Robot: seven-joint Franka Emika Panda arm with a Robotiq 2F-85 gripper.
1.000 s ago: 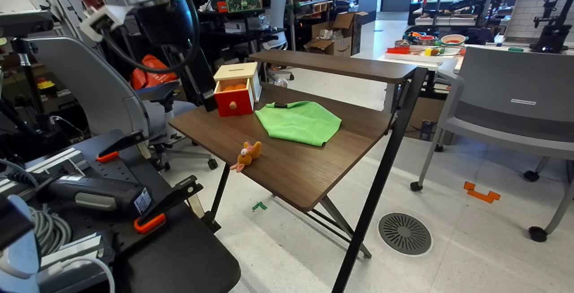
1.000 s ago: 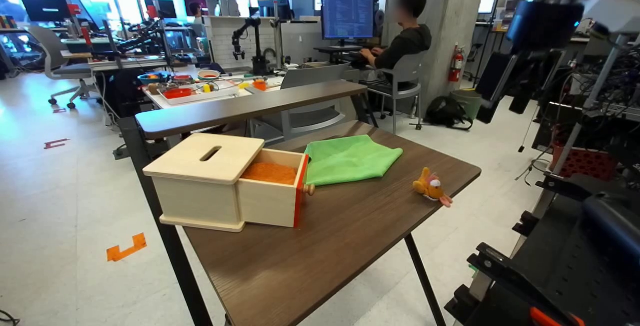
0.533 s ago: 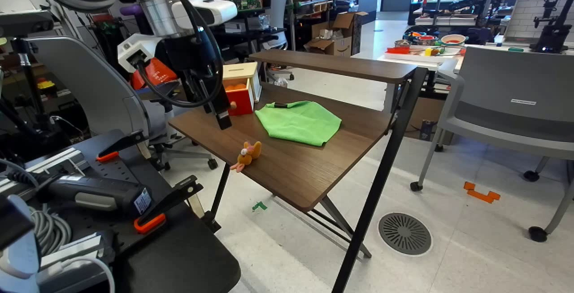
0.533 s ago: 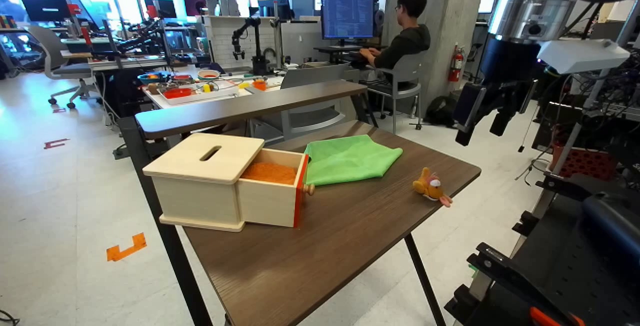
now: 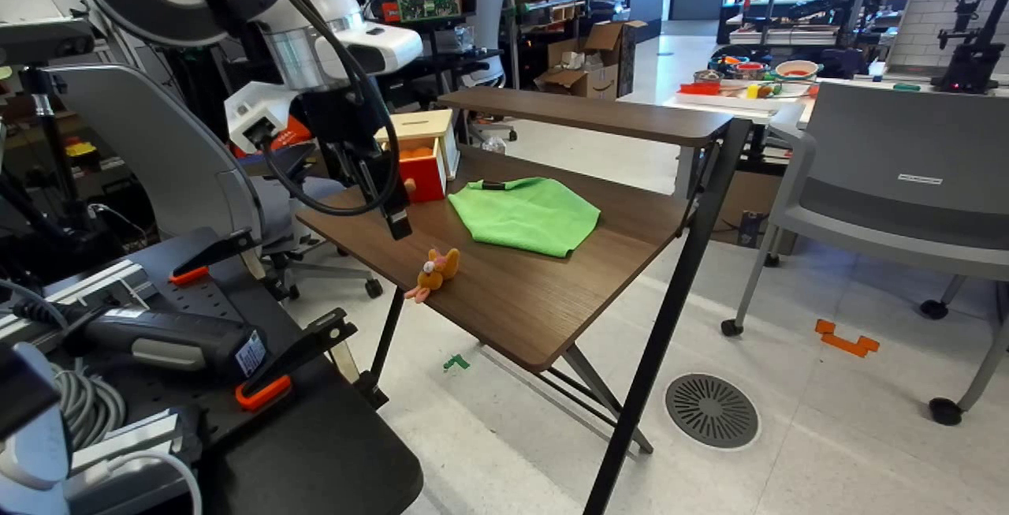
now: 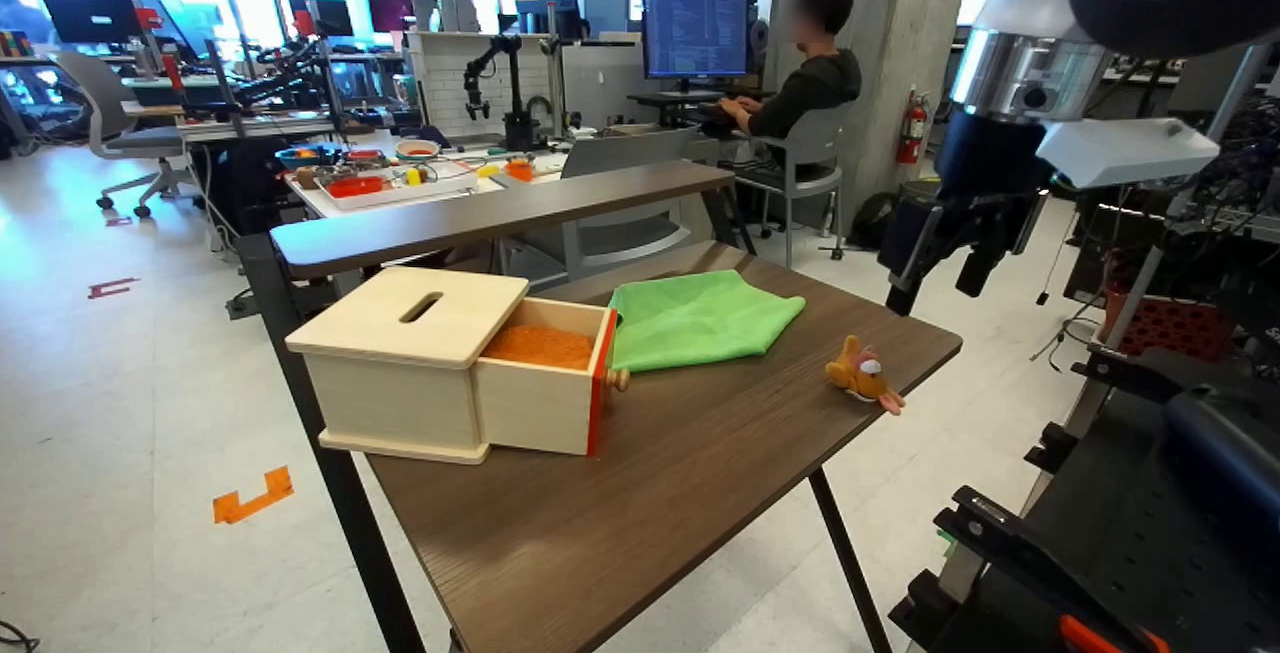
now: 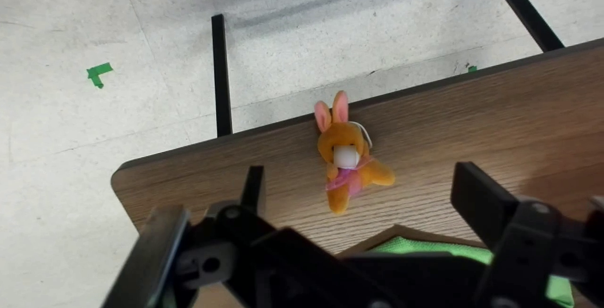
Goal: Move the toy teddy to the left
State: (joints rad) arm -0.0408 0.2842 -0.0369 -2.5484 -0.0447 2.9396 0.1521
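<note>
Toy teddy lies on the table's near left edge in an exterior view. To its left, the spread gripper hides part of the red drawer; rightward lies green cloth, partly covered in the wrist view.

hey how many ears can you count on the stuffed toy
2. On the stuffed toy in the wrist view, one ear sits left and the other ear right, both reaching past the table's edge. Neither is hidden.
</note>
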